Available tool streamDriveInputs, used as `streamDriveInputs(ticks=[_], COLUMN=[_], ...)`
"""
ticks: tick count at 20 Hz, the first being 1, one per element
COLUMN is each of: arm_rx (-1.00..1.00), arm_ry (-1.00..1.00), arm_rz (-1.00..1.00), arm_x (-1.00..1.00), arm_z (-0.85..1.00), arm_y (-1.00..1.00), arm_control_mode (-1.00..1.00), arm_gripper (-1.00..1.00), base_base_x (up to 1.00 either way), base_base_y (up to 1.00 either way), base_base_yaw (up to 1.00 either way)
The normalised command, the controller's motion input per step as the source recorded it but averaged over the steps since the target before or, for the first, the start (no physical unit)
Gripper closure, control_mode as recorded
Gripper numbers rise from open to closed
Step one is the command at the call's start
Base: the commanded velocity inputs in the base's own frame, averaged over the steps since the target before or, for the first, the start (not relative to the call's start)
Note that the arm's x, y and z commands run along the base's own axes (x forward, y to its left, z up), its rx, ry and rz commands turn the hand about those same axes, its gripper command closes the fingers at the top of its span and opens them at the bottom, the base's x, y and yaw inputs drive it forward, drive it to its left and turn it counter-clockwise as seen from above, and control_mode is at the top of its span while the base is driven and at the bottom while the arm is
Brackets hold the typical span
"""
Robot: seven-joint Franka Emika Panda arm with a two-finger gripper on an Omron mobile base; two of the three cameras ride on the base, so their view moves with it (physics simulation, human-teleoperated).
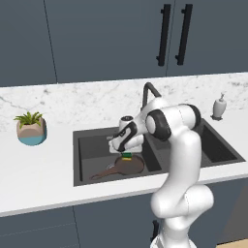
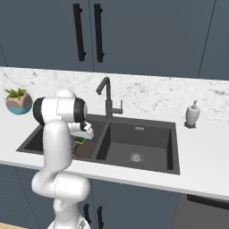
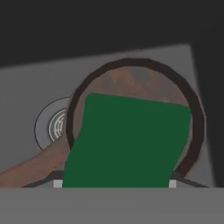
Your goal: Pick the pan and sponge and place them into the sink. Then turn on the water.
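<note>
A: In the left base view we see our gripper (image 1: 127, 153) low over the left basin of the sink (image 1: 85, 138), jaws clenched on the sponge (image 1: 127, 156). The sponge hangs just above the pan (image 1: 130, 165), which lies on the basin floor with its handle reaching left.

B: We also see a potted plant (image 1: 31, 128) on the counter (image 1: 38, 169) left of the sink, and a soap bottle (image 1: 219, 106) at the far right.

A: In the right base view, our arm hides much of the left basin. The sponge (image 2: 79, 140) shows yellow and green under the gripper (image 2: 80, 137), inside that basin. The faucet (image 2: 107, 99) stands behind the divider; the right basin's drain (image 2: 136, 157) is bare.

B: In the hand view, the sponge's green face (image 3: 127, 142) sits between our jaws, over the pan (image 3: 131, 81). A drain (image 3: 54, 127) lies to its left.
</note>
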Motion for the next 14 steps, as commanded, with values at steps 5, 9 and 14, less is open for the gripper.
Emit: streamDriveInputs(ticks=[5,9,14], arm_rx=[0.00,0.00,0.00], arm_ry=[-0.01,-0.03,-0.03], arm_rz=[0.00,0.00,0.00], arm_x=[0.35,0.22,0.07], arm_z=[-0.66,-0.60,-0.42], arm_y=[0.00,0.00,0.00], arm_control_mode=[-1.00,-1.00,-1.00], arm_gripper=[1.00,1.00,1.00], base_base_x=[0.00,0.00,0.00], base_base_y=[0.00,0.00,0.00], base_base_yaw=[0.00,0.00,0.00])
